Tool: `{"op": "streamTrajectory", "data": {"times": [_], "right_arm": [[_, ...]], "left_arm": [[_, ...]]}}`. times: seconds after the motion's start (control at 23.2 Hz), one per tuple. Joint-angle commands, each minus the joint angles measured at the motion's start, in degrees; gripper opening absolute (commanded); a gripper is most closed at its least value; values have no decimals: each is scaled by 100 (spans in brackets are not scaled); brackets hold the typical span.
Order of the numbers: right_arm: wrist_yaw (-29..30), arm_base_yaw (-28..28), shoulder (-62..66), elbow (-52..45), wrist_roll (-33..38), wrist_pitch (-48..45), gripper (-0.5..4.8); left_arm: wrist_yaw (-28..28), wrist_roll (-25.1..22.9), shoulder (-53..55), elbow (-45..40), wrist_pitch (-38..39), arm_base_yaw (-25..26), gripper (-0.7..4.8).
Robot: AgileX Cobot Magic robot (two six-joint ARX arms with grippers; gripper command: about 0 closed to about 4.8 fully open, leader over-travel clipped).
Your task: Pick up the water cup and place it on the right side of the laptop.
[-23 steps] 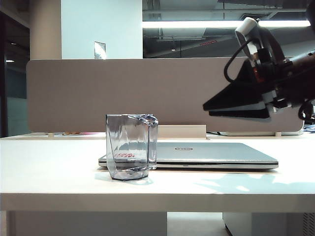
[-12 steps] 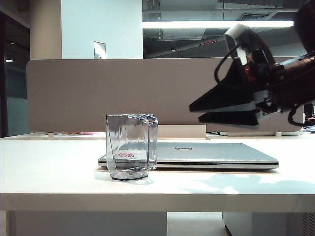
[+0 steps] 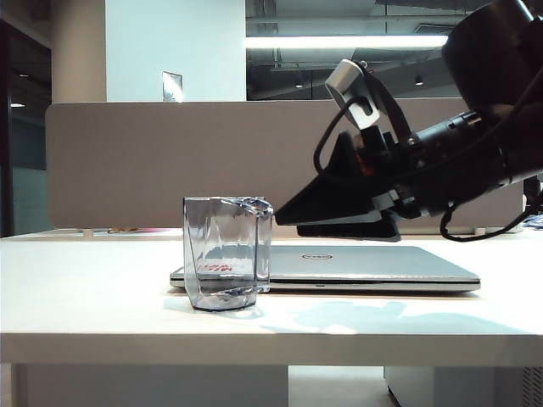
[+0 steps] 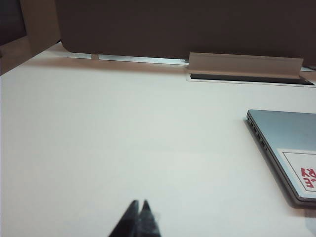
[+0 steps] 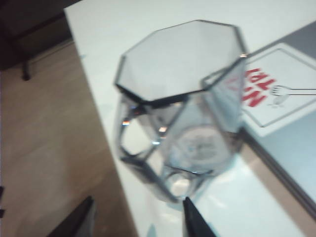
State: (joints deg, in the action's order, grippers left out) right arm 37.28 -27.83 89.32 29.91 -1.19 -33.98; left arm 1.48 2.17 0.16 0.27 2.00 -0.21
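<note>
**One gap left: cup sits ahead of the spread right fingers**

Your target, the clear grey-tinted faceted plastic water cup (image 3: 226, 252), stands upright on the white table (image 3: 93, 288), at the front left corner of the thin silver-grey Dell laptop (image 3: 365, 267), overlapping that corner in the exterior view. Whether cup and laptop touch, I cannot tell.

The right gripper (image 3: 293, 219) hangs in front of the laptop, fingers spread wide and empty, tips pointing left at the cup's upper half and just short of its rim. In the right wrist view the cup (image 5: 182, 106) lies beyond the two dark fingertips (image 5: 190, 212), more in line with the right-hand one, with the white sticker with red lettering (image 5: 276, 89) on the lid behind it.

The cup's long axis is vertical and the fingers come in from the side and slightly above, so you'd want the jaws level enough to straddle the faceted wall, not ride over the rim.

The left gripper (image 4: 138, 219) is parked low over bare table with its tips pressed together, holding nothing. The right arm is clearly the nearer one.

Drop-off spot on the laptop's right side looks free.
</note>
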Motion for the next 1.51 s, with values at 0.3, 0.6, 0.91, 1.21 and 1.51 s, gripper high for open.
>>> {"op": "streamTrajectory", "data": {"times": [0.3,0.6,0.91,1.21,1.51], "right_arm": [[66,2,284,177,-52,-527,243],[317,-79,459,199,-57,-520,243],[-11,-199,468,210,-59,-546,243],[-7,-199,468,210,-57,-535,243],[-7,-197,455,210,-52,-531,243]], "left_arm": [[22,-4,4,20,-85,-9,-6],[20,-4,4,17,-85,-9,-6],[940,-2,4,20,-85,-13,-6],[2048,713,7,72,-450,-13,-6],[2031,726,522,835,-376,-13,-6]]}}
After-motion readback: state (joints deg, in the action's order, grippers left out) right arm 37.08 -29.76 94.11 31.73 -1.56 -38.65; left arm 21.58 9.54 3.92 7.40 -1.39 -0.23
